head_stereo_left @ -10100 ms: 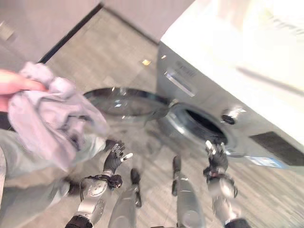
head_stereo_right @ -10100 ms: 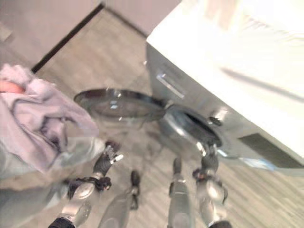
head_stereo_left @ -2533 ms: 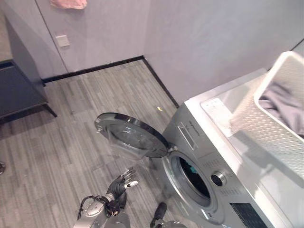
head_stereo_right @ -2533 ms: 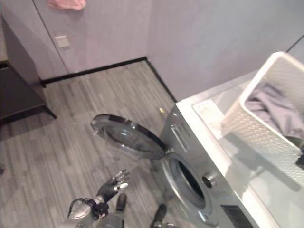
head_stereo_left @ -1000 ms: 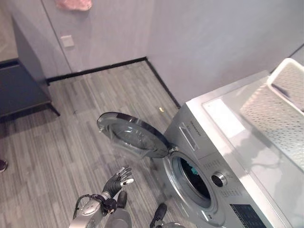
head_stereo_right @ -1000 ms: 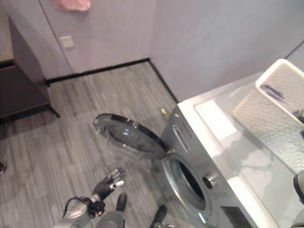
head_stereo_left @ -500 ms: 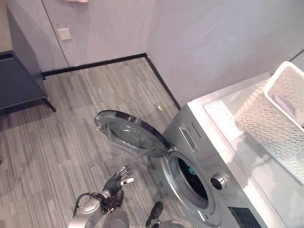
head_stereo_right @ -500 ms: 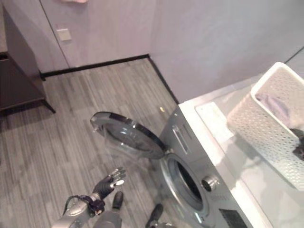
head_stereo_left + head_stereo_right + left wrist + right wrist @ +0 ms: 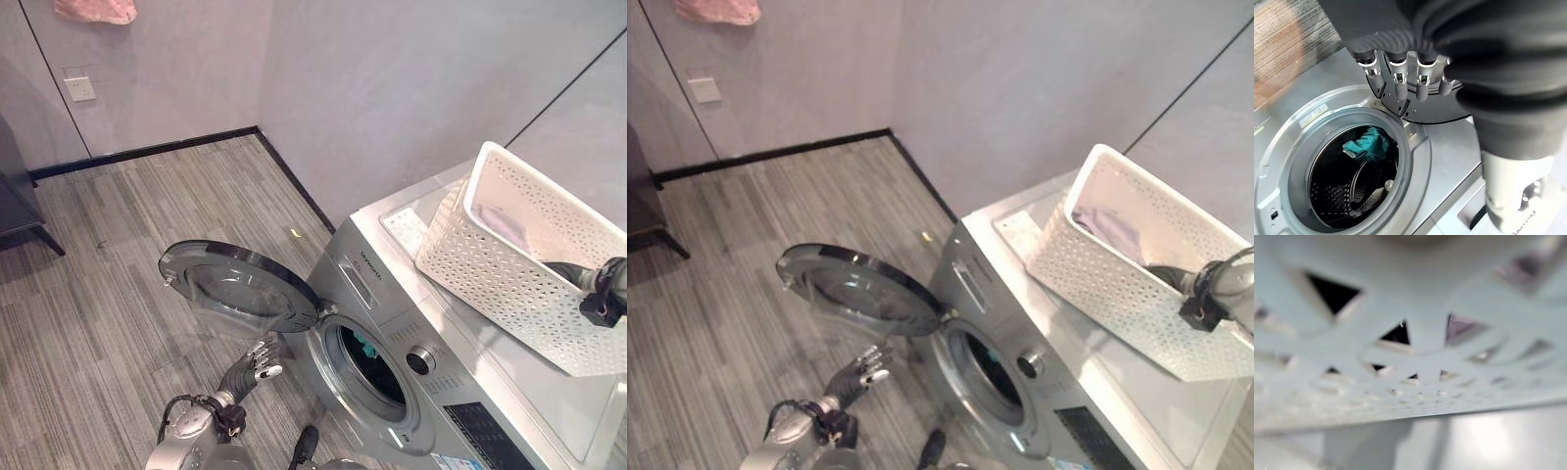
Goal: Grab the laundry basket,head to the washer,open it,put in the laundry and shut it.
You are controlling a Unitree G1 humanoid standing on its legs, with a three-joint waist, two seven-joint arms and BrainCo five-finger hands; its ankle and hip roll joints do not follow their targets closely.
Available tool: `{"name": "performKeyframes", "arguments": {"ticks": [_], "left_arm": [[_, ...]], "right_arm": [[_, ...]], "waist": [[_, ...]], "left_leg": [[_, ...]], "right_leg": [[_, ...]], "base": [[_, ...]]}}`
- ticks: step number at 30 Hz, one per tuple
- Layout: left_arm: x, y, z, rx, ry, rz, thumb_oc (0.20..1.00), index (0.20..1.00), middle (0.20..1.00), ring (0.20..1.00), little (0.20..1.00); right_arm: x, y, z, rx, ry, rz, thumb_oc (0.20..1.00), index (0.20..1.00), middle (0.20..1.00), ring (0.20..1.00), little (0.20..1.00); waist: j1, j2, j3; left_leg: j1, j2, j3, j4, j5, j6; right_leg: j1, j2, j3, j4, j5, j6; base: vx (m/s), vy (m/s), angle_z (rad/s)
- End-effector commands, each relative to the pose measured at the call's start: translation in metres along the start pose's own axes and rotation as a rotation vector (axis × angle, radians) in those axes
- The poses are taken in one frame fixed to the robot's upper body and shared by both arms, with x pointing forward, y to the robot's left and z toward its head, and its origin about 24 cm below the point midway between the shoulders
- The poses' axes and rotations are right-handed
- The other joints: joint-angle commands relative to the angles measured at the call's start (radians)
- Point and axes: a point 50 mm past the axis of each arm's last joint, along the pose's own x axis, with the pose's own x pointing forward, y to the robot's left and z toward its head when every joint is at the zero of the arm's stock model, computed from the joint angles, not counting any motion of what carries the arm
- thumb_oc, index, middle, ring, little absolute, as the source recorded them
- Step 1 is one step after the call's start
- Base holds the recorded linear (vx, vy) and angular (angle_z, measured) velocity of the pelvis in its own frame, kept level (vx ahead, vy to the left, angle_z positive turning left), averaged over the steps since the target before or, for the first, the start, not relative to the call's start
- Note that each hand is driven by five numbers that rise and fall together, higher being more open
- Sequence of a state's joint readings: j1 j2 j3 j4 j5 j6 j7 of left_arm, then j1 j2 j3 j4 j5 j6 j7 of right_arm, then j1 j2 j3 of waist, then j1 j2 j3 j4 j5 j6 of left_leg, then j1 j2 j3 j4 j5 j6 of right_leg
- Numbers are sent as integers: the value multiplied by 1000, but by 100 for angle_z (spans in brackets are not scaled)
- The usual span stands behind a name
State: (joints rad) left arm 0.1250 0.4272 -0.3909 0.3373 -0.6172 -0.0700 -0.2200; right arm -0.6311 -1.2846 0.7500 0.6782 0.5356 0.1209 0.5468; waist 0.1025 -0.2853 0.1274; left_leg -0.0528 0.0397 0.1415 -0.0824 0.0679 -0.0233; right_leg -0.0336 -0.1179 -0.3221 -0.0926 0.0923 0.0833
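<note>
Left hand point(image 9: 253, 364) is hovering low before the washer point(image 9: 411, 323), fingers relaxed and spread, grasping nothing. Right hand is reaching into the laundry basket point(image 9: 509, 264) from its far end; only the wrist is showing at the rim, so cannot tell what the fingers are doing.

Washer door point(image 9: 235, 287) is standing swung wide, lying flat out toward the left, just above the left hand. Drum opening point(image 9: 1352, 171) is facing the left hand, with a teal cloth point(image 9: 1367, 145) already inside.

Basket is sitting tilted on the washer top, long axis running along it, grey laundry point(image 9: 1109, 233) still in it. Laundry is lying up and right of the drum, nearer the right hand by far.
</note>
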Motion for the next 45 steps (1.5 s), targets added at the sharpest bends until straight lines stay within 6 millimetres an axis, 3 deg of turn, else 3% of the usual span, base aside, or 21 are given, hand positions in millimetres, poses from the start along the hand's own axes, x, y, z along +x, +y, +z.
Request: {"name": "performKeyframes", "arguments": {"ticks": [1, 4, 7, 22, 31, 37, 45], "left_arm": [[3, -2, 21, 51, -108, -15, 1000, 1000, 1000, 1000, 1000], [3, 1, 19, 53, -103, 9, 1000, 1000, 1000, 1000, 1000], [1, 4, 16, 44, -87, 21, 1000, 1000, 1000, 1000, 1000], [-2, 4, 8, 47, -43, 14, 1000, 1000, 1000, 1000, 1000], [-3, 0, 16, 71, -60, -34, 1000, 1000, 1000, 1000, 1000], [-3, -2, 21, 69, -75, -55, 1000, 1000, 1000, 1000, 1000], [-3, -5, 26, 66, -79, -95, 1000, 1000, 1000, 1000, 1000]], "right_arm": [[-32, -63, 16, 79, -89, -373, 1000, 1000, 1000, 1000, 1000], [-46, -87, 10, 203, -102, -549, 1000, 1000, 1000, 1000, 1000], [-50, -93, 4, 248, -65, -598, 1000, 1000, 1000, 1000, 1000], [-45, -92, 3, 242, -7, -598, 1000, 1000, 1000, 1000, 1000], [-50, -95, -11, 112, 195, -632, 1000, 1000, 1000, 1000, 1000], [-42, -89, -13, 63, 249, -609, 1000, 1000, 1000, 1000, 1000], [-17, -57, -43, 28, 378, -464, 1000, 1000, 1000, 1000, 1000]], "waist": [[19, -3, -1], [22, 5, -3], [25, 13, -7], [39, 19, -6], [94, 43, 39], [130, 62, 68], [183, 95, 110]], "left_leg": [[-8, 46, -31, 29, -107, -18], [-11, 45, -35, 26, -106, -15], [-11, 43, -41, 22, -106, -14], [-6, 43, -58, 22, -109, -12], [-60, 36, -100, 28, -109, -19], [-116, 24, -135, 39, -94, -19], [-195, 4, -184, 52, -74, -19]], "right_leg": [[105, -23, -34, 44, -144, 45], [106, -21, -35, 39, -143, 43], [110, -19, -39, 37, -147, 40], [121, -11, -48, 37, -152, 35], [105, -8, -65, 25, -174, 31], [86, -9, -91, 20, -180, 25], [48, -13, -131, 23, -191, 16]], "base": [[-9, -3, -13], [-1, -1, -3], [8, -5, 2], [10, -6, 6], [-1, -25, 8], [-28, -23, 24], [-22, -21, 22]]}}
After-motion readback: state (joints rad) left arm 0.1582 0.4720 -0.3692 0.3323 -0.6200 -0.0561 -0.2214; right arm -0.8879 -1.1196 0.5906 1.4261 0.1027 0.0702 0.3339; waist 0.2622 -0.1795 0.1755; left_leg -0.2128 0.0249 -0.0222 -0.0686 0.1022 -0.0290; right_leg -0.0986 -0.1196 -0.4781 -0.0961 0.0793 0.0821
